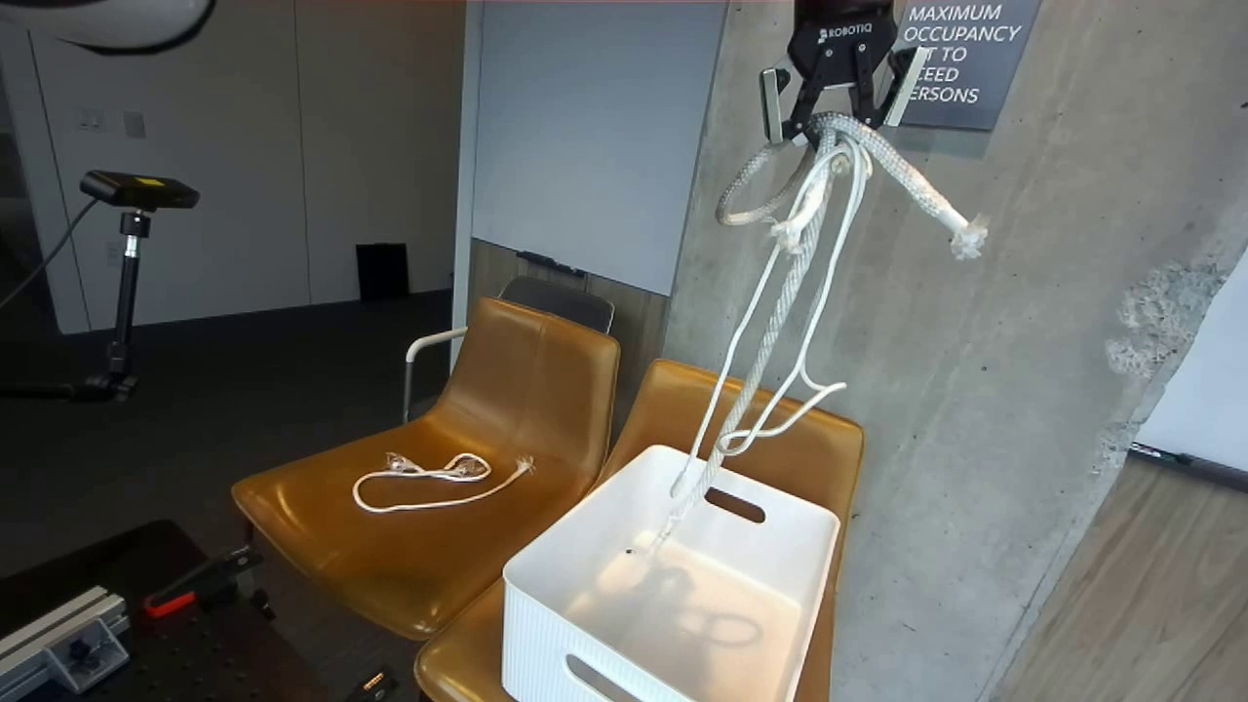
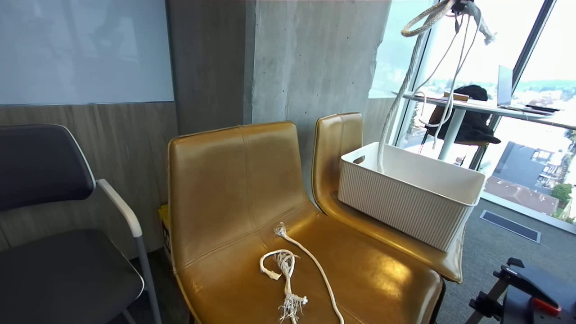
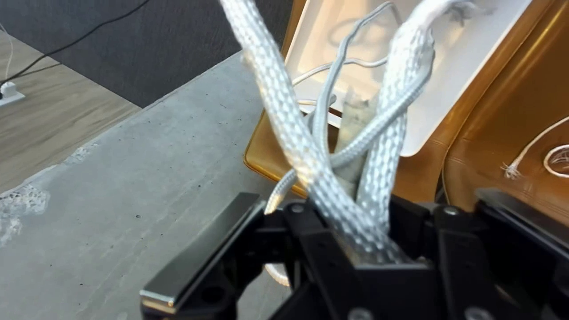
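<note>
– How's the hand [image 1: 836, 132]?
– I have it above the bin [image 1: 541, 629], pinching some ropes [image 1: 772, 314], thick and thin
– Where do they reach?
– In both exterior views I see the longest thick end hanging down inside the bin, which sits on a chair [image 1: 673, 400]; on the second chair [image 1: 536, 375] lies a loose cord [image 1: 414, 472] with frayed ends

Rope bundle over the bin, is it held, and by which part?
The end effector holds the rope bundle near its upper end; most of it hangs below.
</note>
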